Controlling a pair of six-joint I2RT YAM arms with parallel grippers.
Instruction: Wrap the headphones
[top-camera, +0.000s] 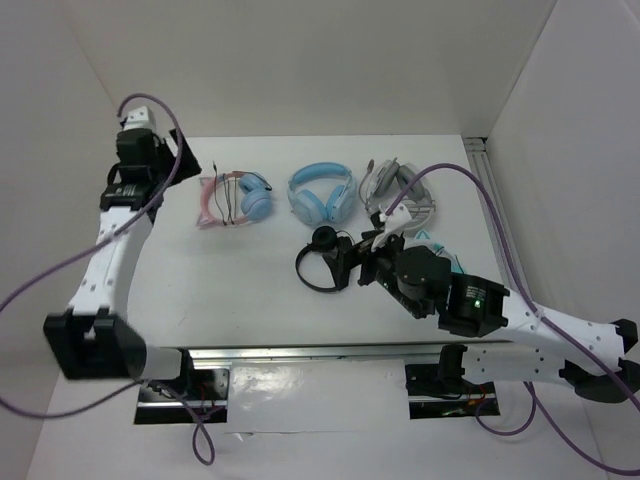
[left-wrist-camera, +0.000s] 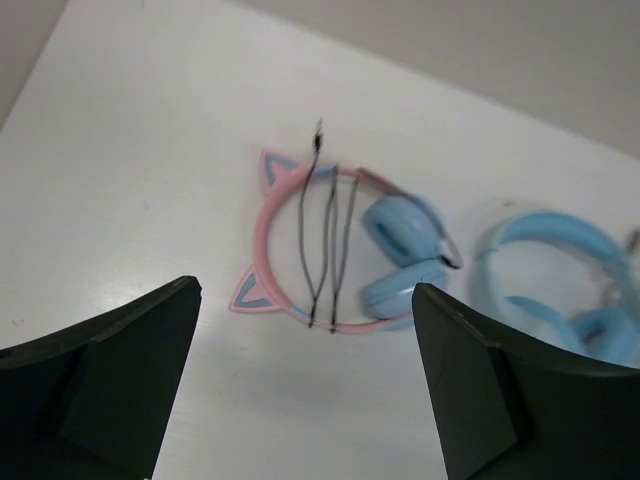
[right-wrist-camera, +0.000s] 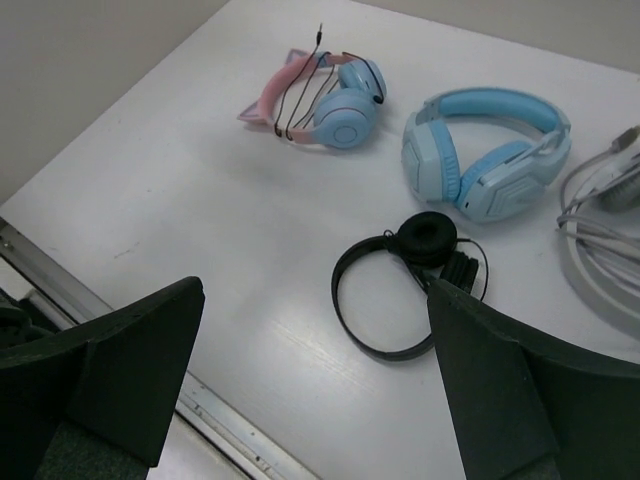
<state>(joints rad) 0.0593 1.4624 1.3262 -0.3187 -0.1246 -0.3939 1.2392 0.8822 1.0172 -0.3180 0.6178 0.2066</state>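
The headphones, with a pink cat-ear headband and light blue earcups, lie flat at the back left of the white table. Their thin dark cable runs in several strands across the headband, and the plug end sticks out at the far side. They also show in the left wrist view and the right wrist view. My left gripper hangs open and empty above and just left of them. My right gripper is open and empty over a black pair.
A black on-ear pair lies under my right gripper. An all-light-blue pair lies mid-back. A white-grey pair with cables lies back right. A metal rail runs along the near table edge. White walls enclose the table.
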